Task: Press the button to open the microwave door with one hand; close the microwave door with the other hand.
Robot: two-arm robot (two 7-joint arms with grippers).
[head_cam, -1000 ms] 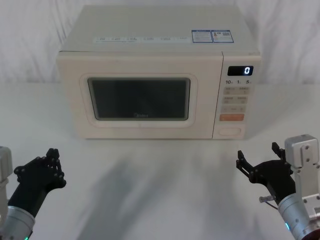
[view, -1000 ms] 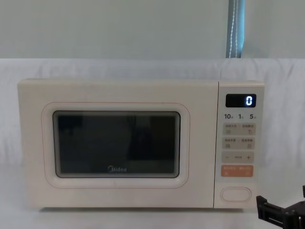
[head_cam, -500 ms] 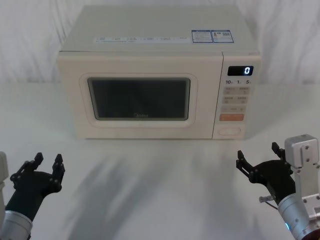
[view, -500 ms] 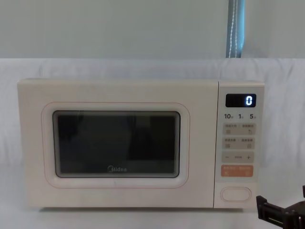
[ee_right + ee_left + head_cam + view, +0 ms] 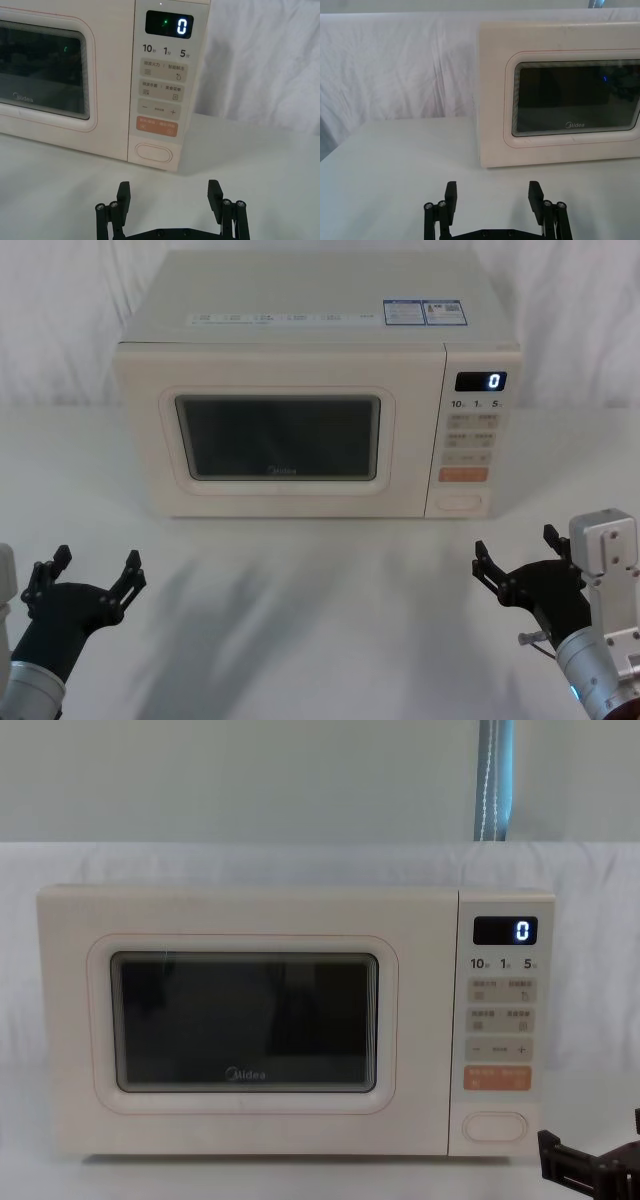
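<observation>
Left pincer (image 5: 85,580) spread, empty | right pincer (image 5: 515,558) spread, empty | microwave door (image 5: 280,437) closed

Bright, even light; soft shadows on table (image 5: 320,580); faint reflections in microwave door (image 5: 245,1022) window.

It looks like a robot test lab, not a home kitchen: one microwave (image 5: 310,390) stands on a table (image 5: 320,600) covered with white cloth (image 5: 395,65), a plain wall (image 5: 250,780) behind.

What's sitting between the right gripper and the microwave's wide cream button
Nothing: the right wrist view shows bare white tabletop between the open right gripper and the button.
</observation>
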